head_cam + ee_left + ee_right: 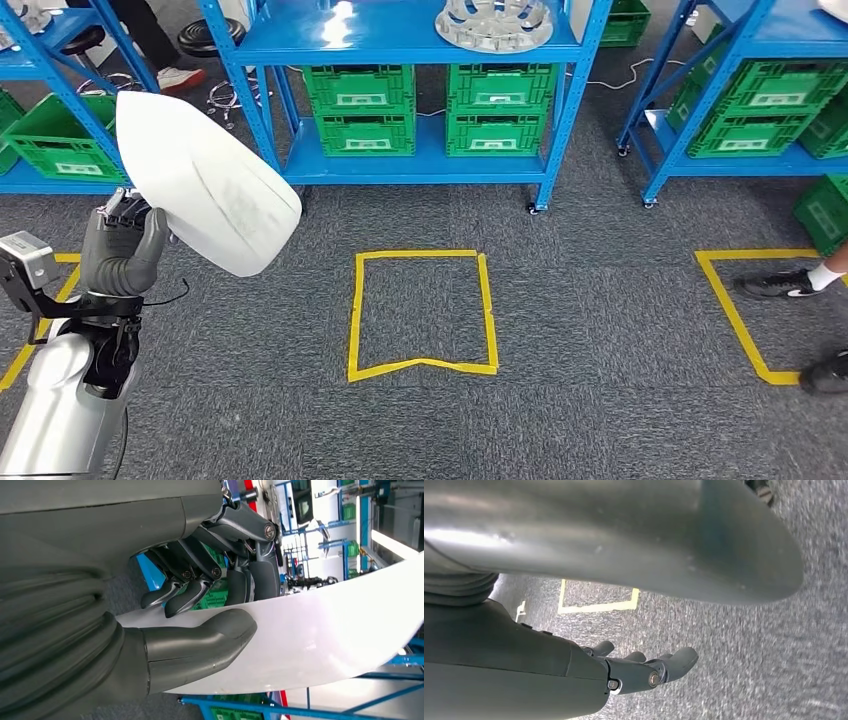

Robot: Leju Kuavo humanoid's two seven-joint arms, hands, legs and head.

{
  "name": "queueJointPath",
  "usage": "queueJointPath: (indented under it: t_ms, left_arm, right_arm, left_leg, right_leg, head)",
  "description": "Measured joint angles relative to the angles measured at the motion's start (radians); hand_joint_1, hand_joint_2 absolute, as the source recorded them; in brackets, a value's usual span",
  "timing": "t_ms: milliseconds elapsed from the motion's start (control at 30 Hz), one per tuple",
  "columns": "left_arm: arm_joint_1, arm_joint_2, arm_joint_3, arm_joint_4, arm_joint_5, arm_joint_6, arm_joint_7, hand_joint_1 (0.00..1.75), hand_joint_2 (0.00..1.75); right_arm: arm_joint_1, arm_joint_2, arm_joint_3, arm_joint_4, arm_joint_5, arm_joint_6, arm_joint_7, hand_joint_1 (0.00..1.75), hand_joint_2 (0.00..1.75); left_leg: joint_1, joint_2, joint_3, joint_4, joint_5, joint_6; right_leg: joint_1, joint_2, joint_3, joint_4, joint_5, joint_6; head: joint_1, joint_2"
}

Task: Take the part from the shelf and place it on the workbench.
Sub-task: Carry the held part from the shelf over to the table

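Note:
My left hand [122,250] is raised at the left of the head view and grips a large white curved shell part [205,180] by its lower edge. In the left wrist view the thumb [200,645] lies along one face of the white part [320,635] and the dark fingers [215,580] curl over the other side. My right hand [644,667] hangs over the grey carpet, holding nothing, with its fingers loosely apart. The workbench cannot be seen.
Blue shelves [420,165] with green crates [360,110] stand ahead; a round silver part [493,22] lies on the upper shelf. Yellow tape squares [422,312] mark the carpet. A person's feet [790,283] stand at the right edge.

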Motion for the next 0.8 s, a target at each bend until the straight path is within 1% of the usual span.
queueJointPath:
  t_ms: [33, 67, 100, 133, 167, 200, 233, 267, 300, 333, 367, 400, 433, 467, 500, 533, 567, 600, 633, 667, 700, 733, 767, 800]
  left_arm:
    - [0.000, -0.001, 0.000, -0.004, 0.000, 0.000, 0.001, 1.75, 1.75]
    - [0.000, -0.003, 0.000, -0.008, 0.000, 0.000, 0.001, 1.75, 1.75]
    - [0.001, -0.005, 0.000, -0.010, 0.000, 0.000, 0.002, 1.75, 1.75]
    - [0.002, -0.006, 0.000, -0.012, 0.000, 0.001, 0.003, 1.75, 1.75]
    - [0.005, -0.008, -0.001, -0.012, 0.000, 0.002, 0.003, 1.75, 1.75]
    - [0.009, -0.009, -0.001, -0.013, 0.000, 0.005, 0.004, 1.75, 1.75]
    - [0.014, -0.009, -0.001, -0.015, 0.000, 0.007, 0.004, 1.75, 1.75]
    - [0.018, -0.009, 0.000, -0.019, 0.000, 0.010, 0.004, 1.75, 1.75]
    - [0.021, -0.009, 0.000, -0.024, 0.000, 0.012, 0.004, 1.75, 1.75]
    - [0.023, -0.009, 0.000, -0.029, 0.000, 0.015, 0.004, 1.75, 1.75]
    - [0.025, -0.009, 0.000, -0.035, -0.001, 0.018, 0.005, 1.75, 1.75]
    - [0.027, -0.008, 0.001, -0.041, -0.001, 0.021, 0.005, 1.75, 1.75]
    - [0.031, -0.008, 0.001, -0.046, -0.001, 0.024, 0.006, 1.75, 1.75]
    - [0.036, -0.005, 0.002, -0.052, -0.001, 0.027, 0.007, 1.75, 1.75]
    - [0.043, -0.002, 0.003, -0.057, -0.001, 0.030, 0.007, 1.75, 1.75]
    - [0.049, 0.002, 0.005, -0.063, -0.002, 0.032, 0.007, 1.75, 1.75]
    - [0.054, 0.006, 0.007, -0.068, -0.002, 0.033, 0.006, 1.75, 1.75]
    - [0.057, 0.007, 0.008, -0.072, -0.002, 0.034, 0.006, 1.75, 1.75]
    - [0.060, 0.009, 0.009, -0.074, -0.003, 0.035, 0.006, 1.75, 1.75]
    - [0.064, 0.009, 0.009, -0.076, -0.003, 0.035, 0.006, 1.75, 1.75]
    - [0.069, 0.009, 0.010, -0.076, -0.003, 0.035, 0.007, 1.75, 1.75]
    - [0.073, 0.010, 0.010, -0.078, -0.003, 0.035, 0.007, 1.75, 1.75]
    - [0.077, 0.010, 0.011, -0.079, -0.003, 0.035, 0.007, 1.75, 1.75]
    - [0.078, 0.010, 0.012, -0.082, -0.003, 0.036, 0.007, 1.75, 1.75]
  right_arm:
    - [0.000, -0.001, 0.000, 0.000, 0.001, 0.001, 0.000, 0.00, 0.00]
    - [0.000, -0.002, 0.000, 0.000, 0.003, 0.002, -0.001, 0.00, 0.00]
    - [0.002, -0.004, 0.000, 0.000, 0.004, 0.003, -0.001, 0.00, 0.00]
    - [0.003, -0.005, 0.000, 0.000, 0.004, 0.004, -0.002, 0.00, 0.00]
    - [0.005, -0.007, 0.000, 0.000, 0.004, 0.004, -0.003, 0.00, 0.00]
    - [0.007, -0.009, 0.000, 0.000, 0.005, 0.005, -0.004, 0.00, 0.00]
    - [0.008, -0.011, 0.001, 0.000, 0.006, 0.005, -0.005, 0.00, 0.00]
    - [0.008, -0.013, 0.001, 0.000, 0.007, 0.006, -0.007, 0.00, 0.00]
    - [0.008, -0.014, 0.001, 0.000, 0.008, 0.007, -0.008, 0.00, 0.00]
    - [0.007, -0.016, 0.001, 0.000, 0.009, 0.009, -0.009, 0.00, 0.00]
    - [0.007, -0.017, 0.001, 0.000, 0.010, 0.011, -0.010, 0.00, 0.00]
    - [0.007, -0.018, 0.002, 0.000, 0.012, 0.012, -0.010, 0.00, 0.00]
    - [0.007, -0.018, 0.002, 0.000, 0.013, 0.014, -0.010, 0.00, 0.00]
    - [0.007, -0.019, 0.002, 0.000, 0.014, 0.015, -0.010, 0.00, 0.00]
    - [0.006, -0.019, 0.002, 0.000, 0.015, 0.016, -0.008, 0.00, 0.00]
    - [0.005, -0.019, 0.002, 0.000, 0.016, 0.016, -0.007, 0.00, 0.00]
    - [0.006, -0.019, 0.002, 0.000, 0.017, 0.016, -0.006, 0.00, 0.00]
    - [0.007, -0.019, 0.003, 0.000, 0.017, 0.017, -0.004, 0.00, 0.00]
    - [0.009, -0.020, 0.003, 0.000, 0.018, 0.016, -0.004, 0.00, 0.00]
    - [0.010, -0.020, 0.003, 0.000, 0.018, 0.016, -0.003, 0.00, 0.00]
    - [0.011, -0.021, 0.003, 0.000, 0.019, 0.016, -0.003, 0.00, 0.00]
    - [0.012, -0.021, 0.003, 0.000, 0.019, 0.016, -0.003, 0.00, 0.00]
    - [0.011, -0.021, 0.003, 0.000, 0.019, 0.016, -0.003, 0.00, 0.00]
    - [0.010, -0.021, 0.003, 0.000, 0.019, 0.016, -0.003, 0.00, 0.00]
  left_leg:
    - [0.004, -0.010, 0.000, -0.005, 0.006, 0.006]
    - [0.008, -0.020, -0.001, -0.010, 0.013, 0.011]
    - [0.009, -0.030, -0.005, -0.011, 0.017, 0.015]
    - [0.010, -0.041, -0.009, -0.010, 0.019, 0.018]
    - [0.010, -0.054, -0.014, -0.008, 0.021, 0.019]
    - [0.010, -0.067, -0.018, -0.004, 0.023, 0.019]
    - [0.010, -0.080, -0.022, 0.000, 0.023, 0.017]
    - [0.012, -0.092, -0.026, 0.005, 0.023, 0.015]
    - [0.013, -0.103, -0.030, 0.012, 0.022, 0.012]
    - [0.013, -0.115, -0.036, 0.019, 0.021, 0.006]
    - [0.012, -0.125, -0.042, 0.025, 0.021, -0.001]
    - [0.012, -0.135, -0.048, 0.028, 0.023, -0.009]
    - [0.012, -0.145, -0.051, 0.026, 0.026, -0.017]
    - [0.014, -0.154, -0.054, 0.023, 0.030, -0.024]
    - [0.014, -0.149, -0.057, 0.024, 0.030, -0.029]
    - [0.014, -0.132, -0.065, 0.036, 0.022, -0.035]
    - [0.013, -0.108, -0.079, 0.065, 0.003, -0.039]
    - [0.013, -0.081, -0.101, 0.114, -0.026, -0.043]
    - [0.014, -0.064, -0.129, 0.177, -0.059, -0.047]
    - [0.015, -0.057, -0.155, 0.238, -0.084, -0.051]
    - [0.016, -0.053, -0.171, 0.277, -0.095, -0.053]
    - [0.017, -0.051, -0.169, 0.281, -0.088, -0.053]
    - [0.017, -0.046, -0.147, 0.247, -0.065, -0.053]
    - [0.017, -0.034, -0.110, 0.183, -0.034, -0.051]
  right_leg:
    - [-0.001, 0.018, -0.006, 0.015, -0.013, 0.006]
    - [-0.003, 0.045, -0.022, 0.052, -0.038, 0.011]
    - [-0.007, 0.076, -0.046, 0.109, -0.070, 0.014]
    - [-0.008, 0.096, -0.076, 0.176, -0.103, 0.017]
    - [-0.009, 0.105, -0.102, 0.235, -0.124, 0.019]
    - [-0.010, 0.108, -0.116, 0.264, -0.128, 0.020]
    - [-0.011, 0.110, -0.112, 0.257, -0.113, 0.021]
    - [-0.013, 0.114, -0.091, 0.212, -0.082, 0.022]
    - [-0.017, 0.128, -0.059, 0.144, -0.052, 0.023]
    - [-0.020, 0.148, -0.029, 0.083, -0.031, 0.023]
    - [-0.023, 0.162, -0.009, 0.039, -0.020, 0.022]
    - [-0.024, 0.172, 0.000, 0.017, -0.020, 0.020]
    - [-0.021, 0.168, 0.001, 0.015, -0.021, 0.015]
    - [-0.022, 0.157, 0.001, 0.014, -0.018, 0.008]
    - [-0.022, 0.147, 0.003, 0.011, -0.014, 0.000]
    - [-0.023, 0.137, 0.005, 0.007, -0.010, -0.008]
    - [-0.024, 0.127, 0.007, 0.004, -0.007, -0.014]
    - [-0.024, 0.117, 0.006, 0.002, -0.006, -0.018]
    - [-0.023, 0.106, 0.005, 0.002, -0.006, -0.020]
    - [-0.022, 0.094, 0.004, 0.002, -0.006, -0.020]
    - [-0.022, 0.082, 0.004, 0.002, -0.006, -0.021]
    - [-0.022, 0.069, 0.004, 0.002, -0.007, -0.020]
    - [-0.022, 0.058, 0.004, 0.002, -0.007, -0.020]
    - [-0.022, 0.047, 0.006, 0.002, -0.008, -0.018]
  head:
    - [0.001, 0.000]
    - [0.002, 0.000]
    - [0.003, 0.000]
    - [0.004, 0.000]
    - [0.004, 0.000]
    - [0.004, 0.000]
    - [0.004, 0.000]
    - [0.004, 0.000]
    - [0.004, 0.000]
    - [0.004, 0.000]
    - [0.003, 0.000]
    - [0.003, 0.000]
    - [0.003, 0.000]
    - [0.003, 0.000]
    - [0.003, 0.000]
    - [0.000, 0.000]
    - [-0.002, 0.000]
    - [-0.004, 0.000]
    - [-0.006, 0.000]
    - [-0.006, 0.000]
    - [-0.006, 0.000]
    - [-0.006, 0.000]
    - [-0.006, 0.000]
    - [-0.006, 0.000]
